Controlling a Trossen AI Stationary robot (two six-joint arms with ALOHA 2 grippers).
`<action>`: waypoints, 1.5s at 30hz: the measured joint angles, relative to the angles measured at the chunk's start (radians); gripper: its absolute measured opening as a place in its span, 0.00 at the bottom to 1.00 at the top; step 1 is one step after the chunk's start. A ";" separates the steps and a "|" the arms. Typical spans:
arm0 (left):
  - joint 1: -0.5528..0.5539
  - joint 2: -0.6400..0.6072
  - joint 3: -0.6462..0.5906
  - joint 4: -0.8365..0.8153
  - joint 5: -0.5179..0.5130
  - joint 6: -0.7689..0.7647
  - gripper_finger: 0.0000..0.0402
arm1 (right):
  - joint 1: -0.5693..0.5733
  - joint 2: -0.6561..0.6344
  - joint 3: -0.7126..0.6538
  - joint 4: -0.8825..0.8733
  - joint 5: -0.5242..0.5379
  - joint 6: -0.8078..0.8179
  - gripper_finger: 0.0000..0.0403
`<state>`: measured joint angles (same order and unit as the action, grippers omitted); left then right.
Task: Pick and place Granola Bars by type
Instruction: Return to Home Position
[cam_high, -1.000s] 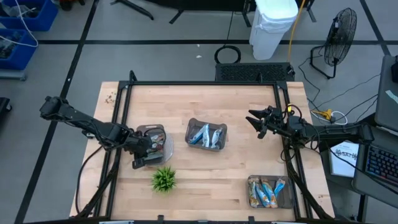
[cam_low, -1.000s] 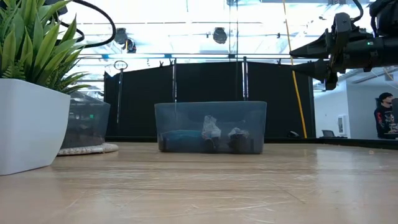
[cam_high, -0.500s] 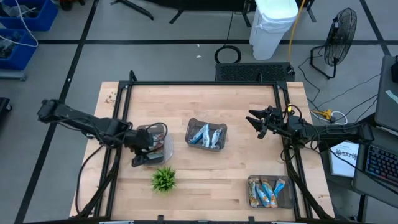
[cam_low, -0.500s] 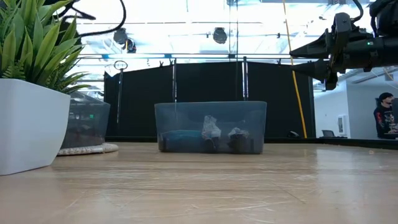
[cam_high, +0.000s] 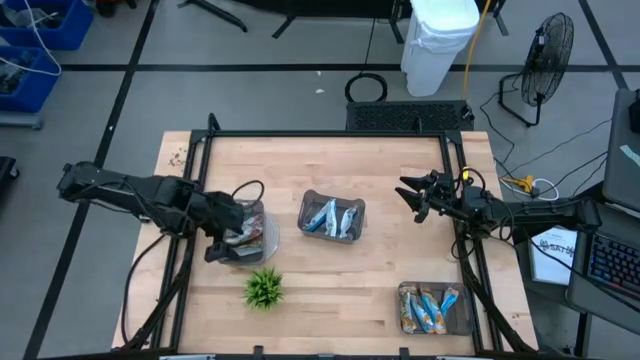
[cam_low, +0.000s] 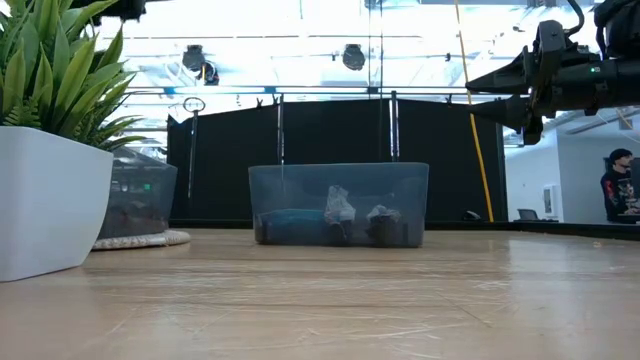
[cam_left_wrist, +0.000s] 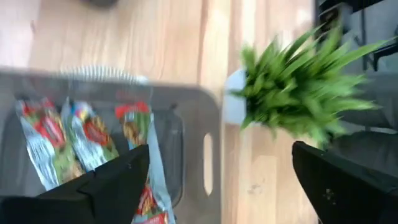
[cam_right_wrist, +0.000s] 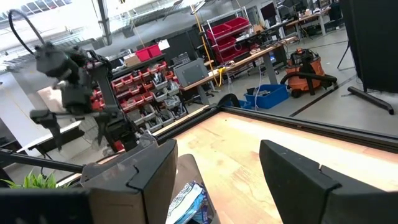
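Note:
The left tray (cam_high: 250, 232) holds silver-grey granola bars (cam_left_wrist: 90, 134) with red and green print, lying flat on its floor. My left gripper (cam_high: 215, 250) hangs above that tray's near side, tipped down and open, nothing between its fingers (cam_left_wrist: 115, 180). The middle tray (cam_high: 332, 217) holds bright blue bars (cam_high: 330, 215). The near right tray (cam_high: 433, 308) holds blue-and-orange bars (cam_high: 430, 310). My right gripper (cam_high: 415, 195) waits open at the table's right side, level, well above the wood.
A small green plant (cam_high: 263, 288) in a white pot (cam_low: 50, 190) stands just near of the left tray, close to my left gripper. A black frame (cam_high: 330, 133) rims the table. Bare wood lies between the three trays.
My left gripper has risen from the left tray, drawn back a little toward the table's left edge, and opened wide. The silver-grey bars stay lying in the tray.

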<state>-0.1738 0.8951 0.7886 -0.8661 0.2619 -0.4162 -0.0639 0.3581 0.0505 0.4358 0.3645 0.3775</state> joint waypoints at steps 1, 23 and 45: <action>0.003 0.000 0.017 0.000 0.000 0.011 0.99 | 0.000 0.000 0.000 0.000 0.000 0.000 0.55; 0.155 -0.031 0.289 0.009 -0.423 0.169 0.95 | 0.000 0.000 0.000 0.000 0.000 0.000 0.55; 0.341 -0.446 -0.328 0.648 -0.553 0.054 0.96 | 0.000 0.000 0.000 0.000 0.000 0.000 0.55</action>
<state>0.1669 0.4493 0.4602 -0.2182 -0.2909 -0.3622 -0.0637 0.3583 0.0505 0.4358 0.3645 0.3775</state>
